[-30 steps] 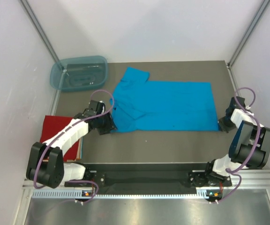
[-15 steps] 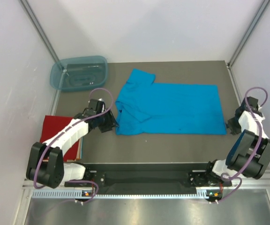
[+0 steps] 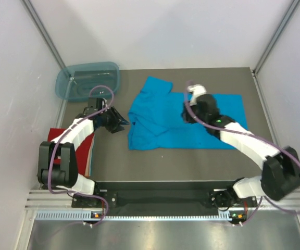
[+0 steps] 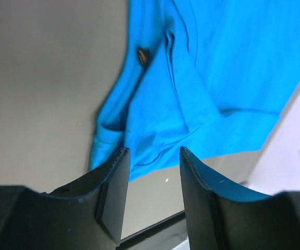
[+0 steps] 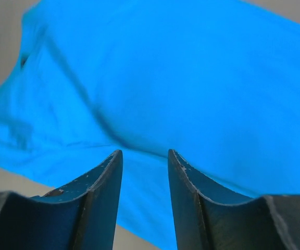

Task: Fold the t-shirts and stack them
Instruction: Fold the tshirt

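The turquoise t-shirt (image 3: pixel 191 125) lies spread flat on the grey table (image 3: pixel 139 161), with one short sleeve (image 3: pixel 155 86) at the far left. The red t-shirt (image 3: pixel 85 148) lies folded at the table's left edge, partly under my left arm. My left gripper (image 3: pixel 117 124) is open and empty, just left of the turquoise shirt's collar end; the shirt (image 4: pixel 217 62) lies ahead of its fingers (image 4: pixel 113 187). My right gripper (image 3: pixel 188 113) is open and empty above the middle of the shirt (image 5: pixel 191 78), which fills its wrist view.
A translucent blue-green plastic tub (image 3: pixel 87 80) stands at the far left corner. White walls and metal posts close in the table on three sides. The arm bases and a black rail (image 3: pixel 160 198) run along the near edge.
My right arm has swung from the table's right edge to above the middle of the turquoise shirt. My left gripper has risen a little and shifted toward the table's far side.
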Controlling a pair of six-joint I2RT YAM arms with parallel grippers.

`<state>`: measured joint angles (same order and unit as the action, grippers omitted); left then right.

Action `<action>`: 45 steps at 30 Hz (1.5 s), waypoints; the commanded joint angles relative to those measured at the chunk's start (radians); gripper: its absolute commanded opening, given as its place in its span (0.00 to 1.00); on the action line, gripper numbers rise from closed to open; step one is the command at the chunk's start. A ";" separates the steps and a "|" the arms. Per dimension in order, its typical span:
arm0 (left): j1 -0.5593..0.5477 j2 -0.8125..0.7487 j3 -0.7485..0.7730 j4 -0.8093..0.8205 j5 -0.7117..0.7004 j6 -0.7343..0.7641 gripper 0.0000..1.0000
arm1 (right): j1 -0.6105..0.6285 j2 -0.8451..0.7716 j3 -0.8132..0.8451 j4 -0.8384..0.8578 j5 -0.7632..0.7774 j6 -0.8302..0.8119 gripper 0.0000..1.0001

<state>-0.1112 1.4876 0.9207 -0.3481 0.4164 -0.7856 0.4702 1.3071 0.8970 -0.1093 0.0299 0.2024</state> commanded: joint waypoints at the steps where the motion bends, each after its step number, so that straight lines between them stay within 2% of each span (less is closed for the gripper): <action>1: 0.067 -0.047 -0.054 0.110 0.108 -0.078 0.48 | 0.155 0.191 0.133 0.080 -0.041 -0.280 0.40; 6: 0.068 -0.053 -0.100 0.123 0.079 -0.050 0.47 | 0.306 0.360 0.259 0.082 0.007 -0.400 0.36; 12: 0.068 -0.027 -0.164 0.158 0.053 -0.061 0.47 | 0.361 0.537 0.367 0.102 0.010 -0.448 0.40; 16: 0.068 0.003 -0.142 0.167 0.030 -0.046 0.47 | 0.395 0.613 0.433 0.092 0.024 -0.471 0.38; 24: 0.068 0.100 -0.068 0.130 0.042 -0.010 0.47 | 0.415 0.678 0.468 0.088 0.044 -0.475 0.36; 40: 0.068 0.109 -0.083 0.127 0.018 -0.001 0.46 | 0.433 0.741 0.442 0.100 0.134 -0.446 0.33; 43: 0.068 0.091 -0.091 0.126 0.002 0.002 0.46 | 0.436 0.742 0.439 0.131 0.168 -0.443 0.22; 45: 0.068 0.080 -0.092 0.121 -0.007 0.005 0.47 | 0.436 0.736 0.439 0.138 0.194 -0.439 0.09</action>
<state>-0.0437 1.5993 0.8211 -0.2436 0.4274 -0.8017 0.8883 2.0422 1.3239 -0.0326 0.1684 -0.2481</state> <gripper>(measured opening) 0.461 0.134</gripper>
